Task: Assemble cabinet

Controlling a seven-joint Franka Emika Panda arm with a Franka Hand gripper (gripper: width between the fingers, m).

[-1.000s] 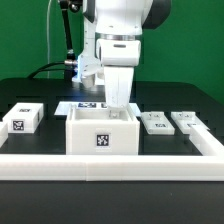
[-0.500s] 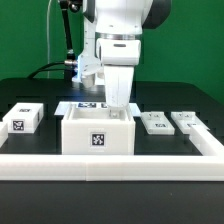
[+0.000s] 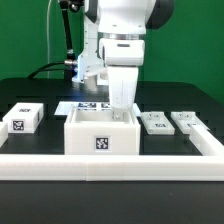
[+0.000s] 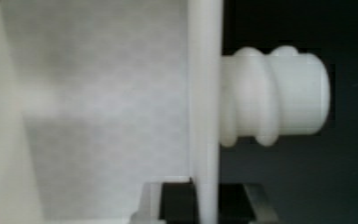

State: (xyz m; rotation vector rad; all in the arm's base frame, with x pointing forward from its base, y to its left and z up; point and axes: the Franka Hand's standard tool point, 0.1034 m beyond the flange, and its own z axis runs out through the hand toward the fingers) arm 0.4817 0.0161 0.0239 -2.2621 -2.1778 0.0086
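The open white box (image 3: 101, 140) is standing in the middle of the black surface (image 3: 30, 95), and one thin wall of it, at the exterior view's back, is being pinched by the fingers (image 4: 174, 205) — one is lying against each face, so they are judged clenched on it. The plastic is being read as light, stiff and smooth, so swinging or slipping is being expected; the wall is best taken deep, close to a corner.

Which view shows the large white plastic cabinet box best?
The exterior view: the large white plastic cabinet box shows nearly whole, tag facing front. The wrist view shows one blurred thin wall close up.
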